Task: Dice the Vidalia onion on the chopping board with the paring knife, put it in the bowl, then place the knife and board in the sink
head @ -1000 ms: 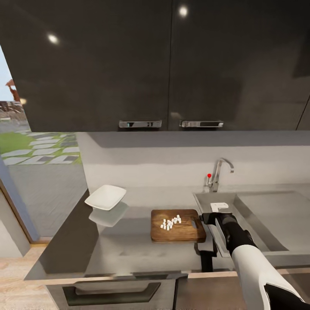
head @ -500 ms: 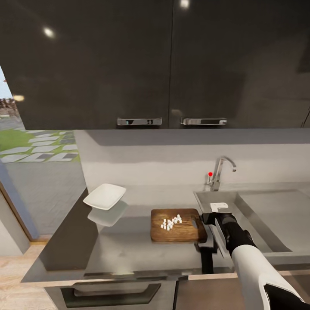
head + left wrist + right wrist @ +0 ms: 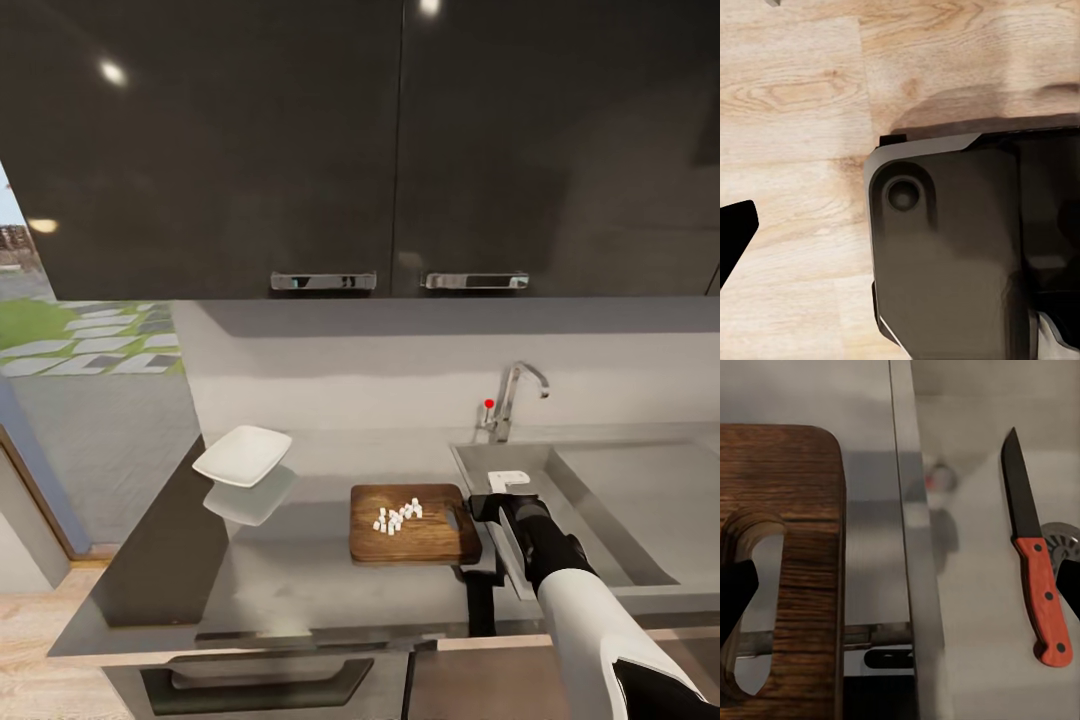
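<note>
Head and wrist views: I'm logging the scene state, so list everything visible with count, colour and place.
board: 1, brown wood, on the countertop left of the sink.
dice: a small pile, white, on the board.
bowl: 1, white, on the countertop left of the board.
knife: 1, red handle, dark blade, lying in the sink near the drain.
sink: 1, steel, right of the board.
faucet: 1, chrome, red dot, behind the sink.
countertop: 1, grey.
cabinets: dark, above.
right tool: black, at the board's handle end.
</note>
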Motion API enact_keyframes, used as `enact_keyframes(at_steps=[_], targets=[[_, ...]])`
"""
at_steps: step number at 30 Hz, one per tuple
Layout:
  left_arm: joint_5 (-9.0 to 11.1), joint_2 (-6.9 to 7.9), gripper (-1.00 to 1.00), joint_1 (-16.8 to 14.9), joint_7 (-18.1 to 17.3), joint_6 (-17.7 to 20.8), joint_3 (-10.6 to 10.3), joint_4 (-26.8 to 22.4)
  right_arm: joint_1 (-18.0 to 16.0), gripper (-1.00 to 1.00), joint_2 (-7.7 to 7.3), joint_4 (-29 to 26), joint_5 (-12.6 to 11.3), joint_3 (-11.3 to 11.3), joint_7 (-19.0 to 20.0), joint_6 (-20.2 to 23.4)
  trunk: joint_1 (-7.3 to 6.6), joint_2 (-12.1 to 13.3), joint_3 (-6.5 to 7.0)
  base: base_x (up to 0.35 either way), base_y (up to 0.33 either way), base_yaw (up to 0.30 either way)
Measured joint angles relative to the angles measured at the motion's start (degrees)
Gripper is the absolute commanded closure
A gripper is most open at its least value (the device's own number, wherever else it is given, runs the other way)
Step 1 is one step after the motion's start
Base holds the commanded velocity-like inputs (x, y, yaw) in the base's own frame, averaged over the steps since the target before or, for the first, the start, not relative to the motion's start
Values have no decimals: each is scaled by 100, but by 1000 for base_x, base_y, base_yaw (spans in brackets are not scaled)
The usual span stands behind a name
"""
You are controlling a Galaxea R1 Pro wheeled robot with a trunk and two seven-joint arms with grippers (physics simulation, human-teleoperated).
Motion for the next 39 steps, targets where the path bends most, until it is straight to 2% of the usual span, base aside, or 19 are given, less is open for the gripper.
enact_keyframes(at_steps=[18, 39], targets=[[0, 0, -100, 1, 0, 1, 0, 0, 1, -100, 8, 10, 0, 11, 0, -1, 0, 2, -149, 0, 0, 0], [0, 0, -100, 1, 0, 1, 0, 0, 1, -100, 10, 46, 0, 27, 16, -1, -1, 2, -158, 0, 0, 0]])
